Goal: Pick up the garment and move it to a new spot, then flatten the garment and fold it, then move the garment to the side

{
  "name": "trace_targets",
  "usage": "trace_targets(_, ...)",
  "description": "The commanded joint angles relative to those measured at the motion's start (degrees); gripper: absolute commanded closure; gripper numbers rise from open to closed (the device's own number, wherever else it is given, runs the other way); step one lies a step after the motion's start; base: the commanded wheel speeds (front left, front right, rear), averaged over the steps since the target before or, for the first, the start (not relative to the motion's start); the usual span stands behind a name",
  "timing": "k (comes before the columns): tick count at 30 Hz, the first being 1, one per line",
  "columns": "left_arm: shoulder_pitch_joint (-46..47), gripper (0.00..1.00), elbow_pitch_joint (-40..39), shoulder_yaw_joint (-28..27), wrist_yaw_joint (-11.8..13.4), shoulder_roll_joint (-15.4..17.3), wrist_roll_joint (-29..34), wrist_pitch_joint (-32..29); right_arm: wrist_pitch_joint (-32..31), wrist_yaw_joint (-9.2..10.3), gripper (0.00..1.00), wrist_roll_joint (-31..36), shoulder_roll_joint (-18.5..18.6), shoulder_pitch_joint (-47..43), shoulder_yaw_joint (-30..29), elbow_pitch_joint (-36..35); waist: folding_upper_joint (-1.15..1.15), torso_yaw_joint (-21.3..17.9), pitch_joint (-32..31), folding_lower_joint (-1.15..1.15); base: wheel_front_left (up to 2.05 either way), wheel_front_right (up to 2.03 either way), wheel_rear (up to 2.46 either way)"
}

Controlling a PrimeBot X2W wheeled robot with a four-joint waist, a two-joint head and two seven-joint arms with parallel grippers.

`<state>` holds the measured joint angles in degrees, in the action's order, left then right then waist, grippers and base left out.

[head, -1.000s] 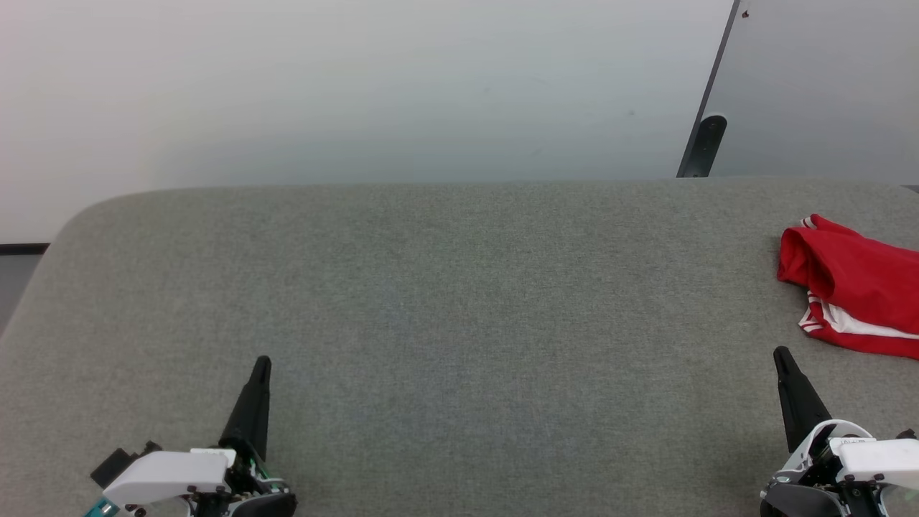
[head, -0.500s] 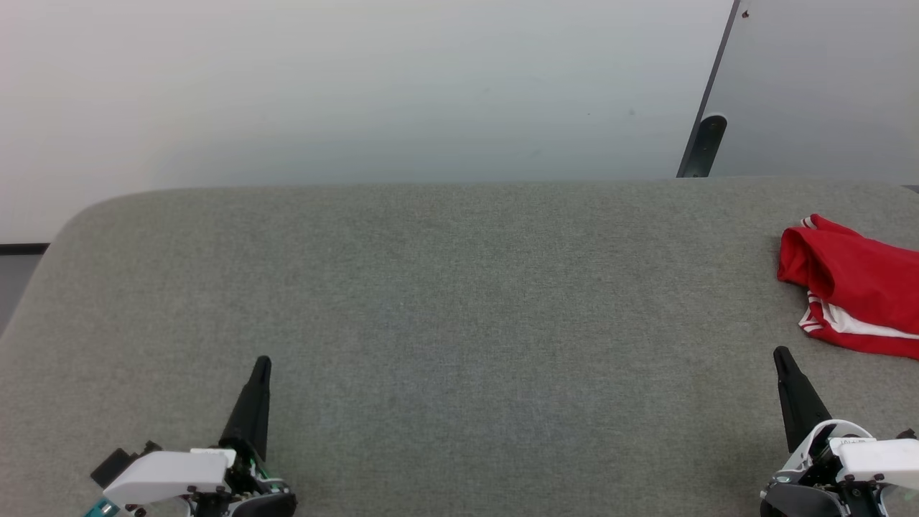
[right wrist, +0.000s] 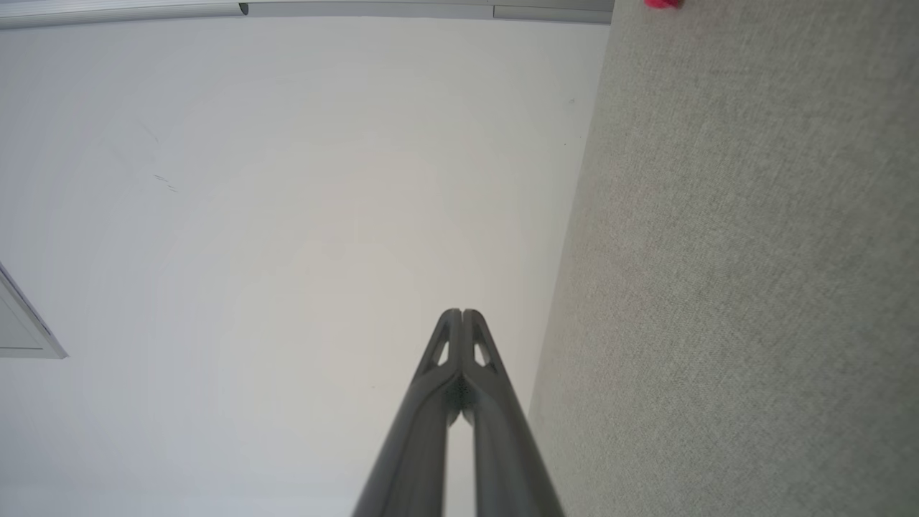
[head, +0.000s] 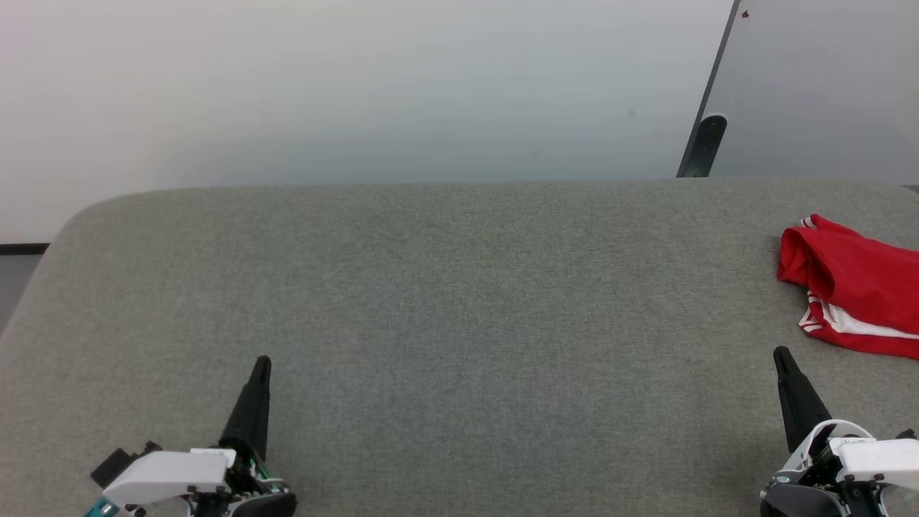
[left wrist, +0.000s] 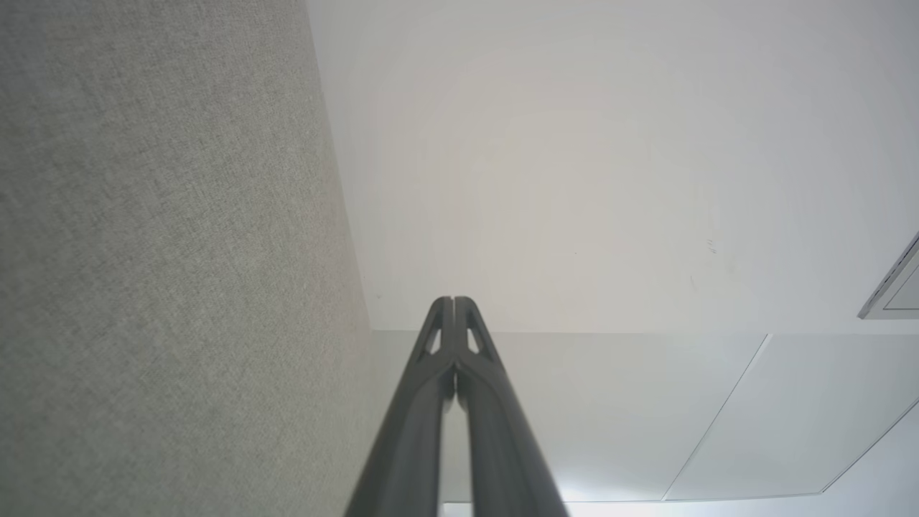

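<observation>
**Grey table, one red garment, two idle hands**

Setting: grey fabric-covered table (head: 459, 287) against a pale wall (head: 359, 86).

Item: the garment (head: 858, 283), red with white striped trim. It lies in a compact bundle at the table's far right edge, partly cut off in the head view.

Step, as judged: the bundle lies to one side, unheld. Either the pick-up is not yet begun or the final move aside is done; cannot tell which. If the former, the next move calls for the right hand to part its fingers and reach forward and right.

Left hand (head: 261, 365): fingers together, empty, near left, pointing away.

Right hand (head: 781, 353): fingers together, empty, near the garment, not touching.
</observation>
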<state>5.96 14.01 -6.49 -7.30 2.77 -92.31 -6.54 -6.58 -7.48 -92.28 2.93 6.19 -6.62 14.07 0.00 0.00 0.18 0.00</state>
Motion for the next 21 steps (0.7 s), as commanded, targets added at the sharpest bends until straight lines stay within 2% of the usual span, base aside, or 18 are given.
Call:
trace_targets(1, 0.60, 1.00, 0.08, -0.14, -0.36, 0.06, -0.20, -0.17, -0.07, -0.02, 1.00, -0.26, -0.22, 0.11, 0.10, -0.10, 0.00, 0.00, 0.00, 0.00, 0.00, 0.00, 0.00)
trace_targets(21, 0.60, 1.00, 0.08, -0.12, -0.36, 0.06, -0.20, -0.17, -0.07, -0.01, 1.00, -0.26, -0.22, 0.11, 0.09, -0.10, 0.00, 0.00, 0.00, 0.00, 0.00, 0.00, 0.00)
